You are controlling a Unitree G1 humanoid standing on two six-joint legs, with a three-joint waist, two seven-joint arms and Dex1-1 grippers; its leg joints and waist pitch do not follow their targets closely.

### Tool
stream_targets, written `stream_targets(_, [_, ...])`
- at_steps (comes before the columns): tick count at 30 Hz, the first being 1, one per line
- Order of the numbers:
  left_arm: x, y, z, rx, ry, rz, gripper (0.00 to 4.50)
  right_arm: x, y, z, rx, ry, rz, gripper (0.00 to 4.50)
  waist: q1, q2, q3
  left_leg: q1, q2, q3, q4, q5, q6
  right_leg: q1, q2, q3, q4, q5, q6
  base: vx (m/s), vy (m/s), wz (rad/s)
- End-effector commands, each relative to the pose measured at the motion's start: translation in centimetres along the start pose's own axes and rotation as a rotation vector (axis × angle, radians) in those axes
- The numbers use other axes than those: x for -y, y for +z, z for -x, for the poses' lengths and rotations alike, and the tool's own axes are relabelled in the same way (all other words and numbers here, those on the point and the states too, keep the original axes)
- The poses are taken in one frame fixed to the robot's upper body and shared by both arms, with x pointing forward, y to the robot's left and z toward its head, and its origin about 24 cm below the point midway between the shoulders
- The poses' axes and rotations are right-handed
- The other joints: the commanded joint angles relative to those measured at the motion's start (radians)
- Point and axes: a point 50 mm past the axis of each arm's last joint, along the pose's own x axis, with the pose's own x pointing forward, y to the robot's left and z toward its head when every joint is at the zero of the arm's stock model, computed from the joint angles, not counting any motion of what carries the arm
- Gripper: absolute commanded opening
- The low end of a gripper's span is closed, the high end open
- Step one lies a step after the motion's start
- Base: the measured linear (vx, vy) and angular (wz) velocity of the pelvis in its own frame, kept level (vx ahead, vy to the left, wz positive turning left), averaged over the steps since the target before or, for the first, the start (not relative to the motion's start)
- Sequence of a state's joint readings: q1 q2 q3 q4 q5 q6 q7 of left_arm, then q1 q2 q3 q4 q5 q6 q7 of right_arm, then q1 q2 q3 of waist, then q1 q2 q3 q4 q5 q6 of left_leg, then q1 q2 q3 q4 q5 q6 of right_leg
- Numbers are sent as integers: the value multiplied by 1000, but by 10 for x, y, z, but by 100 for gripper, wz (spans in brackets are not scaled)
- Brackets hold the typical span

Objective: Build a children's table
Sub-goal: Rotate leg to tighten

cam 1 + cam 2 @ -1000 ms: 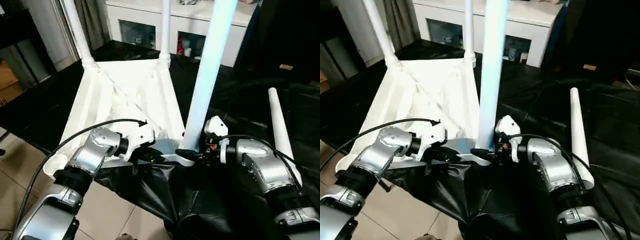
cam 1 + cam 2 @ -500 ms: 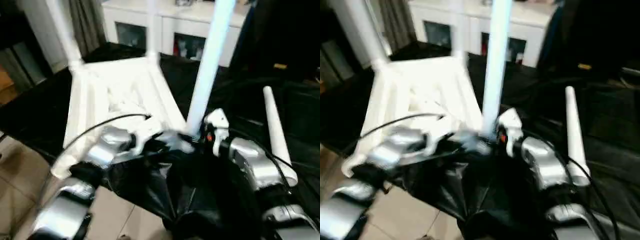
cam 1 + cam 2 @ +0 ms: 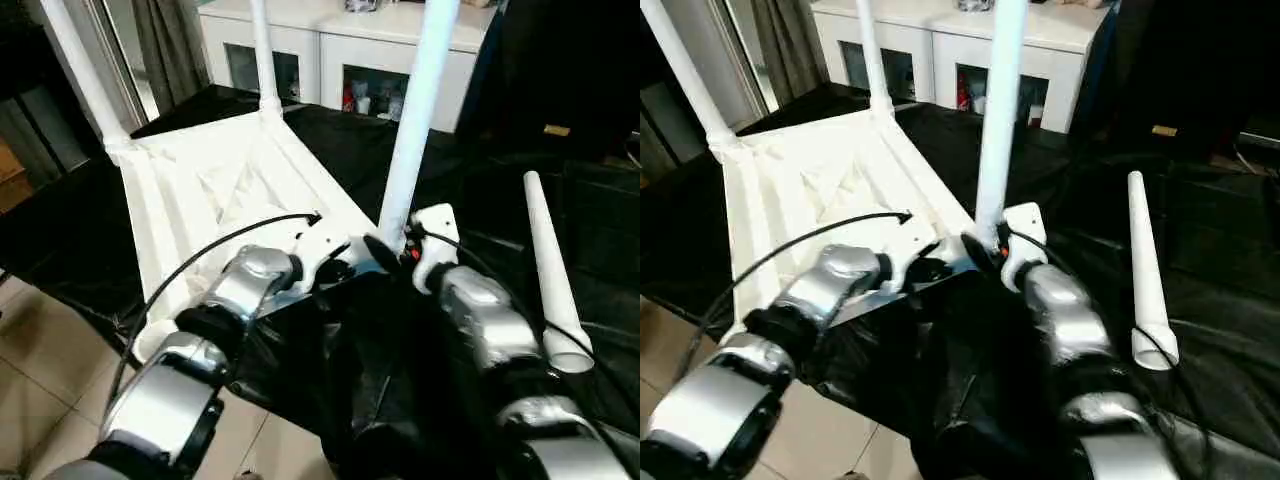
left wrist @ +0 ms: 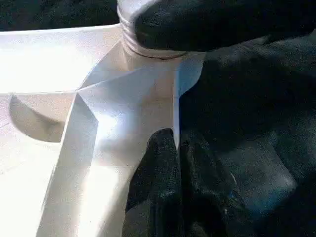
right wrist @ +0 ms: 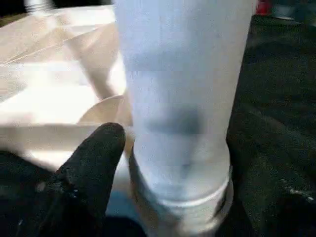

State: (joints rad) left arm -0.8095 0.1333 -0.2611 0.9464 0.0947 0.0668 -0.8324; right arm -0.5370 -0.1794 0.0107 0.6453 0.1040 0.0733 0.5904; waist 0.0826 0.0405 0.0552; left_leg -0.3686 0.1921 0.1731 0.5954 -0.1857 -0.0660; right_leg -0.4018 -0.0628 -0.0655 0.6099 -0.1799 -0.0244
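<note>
- The tabletop [image 3: 215,180] lies upside down, ribbed underside up, on a black sheet [image 3: 470,190] spread over a table.
- Two legs [image 3: 262,52] stand upright in the far corner sockets.
- A third leg [image 3: 415,110] stands upright in the near corner socket, on the robot's right.
- A fourth leg [image 3: 548,270] lies loose on the black sheet, well apart from the tabletop, on the robot's right.
- The left end effector [image 4: 178,148] is closed, its fingers pinched on the thin edge wall of the tabletop beside the near corner socket.
- The right end effector [image 5: 163,163] sits at the base of the third leg. One black finger [image 5: 91,163] lies against the leg; whether the leg is clamped cannot be told.
- A white cabinet [image 3: 340,50] with glass fronts stands behind the work area.
</note>
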Motion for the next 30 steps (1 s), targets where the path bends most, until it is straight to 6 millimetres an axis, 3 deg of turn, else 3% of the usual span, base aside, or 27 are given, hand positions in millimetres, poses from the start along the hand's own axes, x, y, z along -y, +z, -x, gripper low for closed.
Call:
stream_targets(1, [2, 14, 3, 88, -57, -66, 0, -23, -4, -4, -23, 209, 36, 355, 4, -16, -68, 1, 33, -10, -65, -155, 85, 60, -84, 46, -84, -230, -191, 0, 0, 0])
stream_targets(6, [5, 5, 15, 82, -143, -107, 0, -12, -1, 13, -47, 300, 93, 355, 5, -13, -69, 4, 37, -9, -66, -160, 83, 56, -81, 45, -80, -214, -211, 0, 0, 0])
stream_targets(10, [13, -5, 36, 86, -320, -133, 0, -4, 3, 31, -80, 442, 131, 355, 10, -13, -70, 3, 44, -9, -65, -155, 89, 59, -84, 46, -73, -181, -226, 0, 0, 0])
stream_targets(14, [14, -11, 47, 61, -372, -148, 0, -5, 0, 36, -118, 515, 156, 340, 13, -12, -72, 7, 45, -6, -62, -139, 97, 51, -80, 47, -66, -131, -247, 0, 0, 0])
stream_targets(17, [12, -11, 49, 53, -368, -153, 0, -7, -1, 35, -128, 531, 163, 319, 15, -11, -68, 7, 43, -6, -65, -160, 82, 51, -80, 46, -71, -171, -237, 0, 0, 0])
stream_targets(20, [11, -11, 50, 52, -360, -153, 0, -10, 0, 34, -124, 544, 153, 288, 15, -17, -68, 6, 42, -6, -66, -166, 73, 53, -82, 47, -74, -199, -223, 0, 0, 0])
stream_targets(25, [7, -8, 48, 60, -280, -128, 0, -14, -2, 33, -114, 534, 117, 277, 15, -15, -70, 4, 41, -6, -64, -137, 77, 52, -81, 47, -69, -172, -221, 0, 0, 0])
stream_targets(27, [2, -7, 42, 50, -201, -105, 0, -13, -5, 30, -108, 470, 87, 277, 15, -17, -69, 4, 39, -6, -64, -138, 74, 53, -81, 47, -71, -178, -220, 0, 0, 0])
stream_targets(30, [-12, 2, 26, 68, 20, -34, 0, -7, -14, 17, -99, 224, 13, 277, 10, -18, -66, 13, 33, -3, -63, -164, 49, 44, -80, 48, -84, -256, -204, 0, 0, 0])
